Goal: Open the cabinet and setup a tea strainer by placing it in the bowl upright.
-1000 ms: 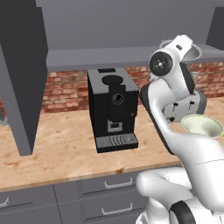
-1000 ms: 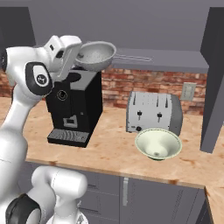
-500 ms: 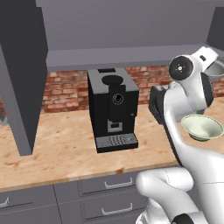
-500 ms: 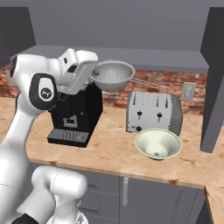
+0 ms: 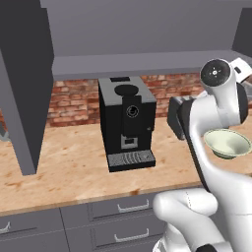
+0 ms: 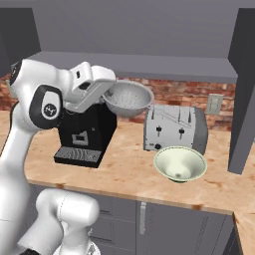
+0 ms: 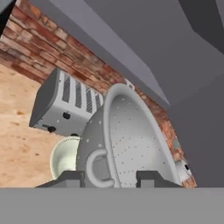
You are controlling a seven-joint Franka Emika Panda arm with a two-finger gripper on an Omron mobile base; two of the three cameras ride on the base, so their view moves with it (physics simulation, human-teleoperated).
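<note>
The cabinet (image 6: 149,64) stands open, its doors (image 5: 24,83) swung out to both sides. My gripper (image 6: 107,92) is shut on the looped handle of the tea strainer (image 6: 128,98), a grey perforated metal bowl shape. It hangs in the air, tilted, between the coffee machine and the toaster. In the hand view the tea strainer (image 7: 131,140) sits right at my gripper (image 7: 109,177), on its side. The pale green bowl (image 6: 180,163) rests on the counter in front of the toaster, below and to the right of the strainer. It also shows as the bowl (image 5: 227,143) and the bowl (image 7: 65,157).
A black coffee machine (image 6: 84,134) stands on the wooden counter to the left, and a silver toaster (image 6: 174,128) sits behind the bowl. The open right cabinet door (image 6: 244,89) hangs close to the bowl's right. Grey drawers (image 5: 118,211) run below the counter.
The arm has carried the tea strainer rightward and downward, from above the coffee machine toward the toaster and bowl. The grip on it has held.
</note>
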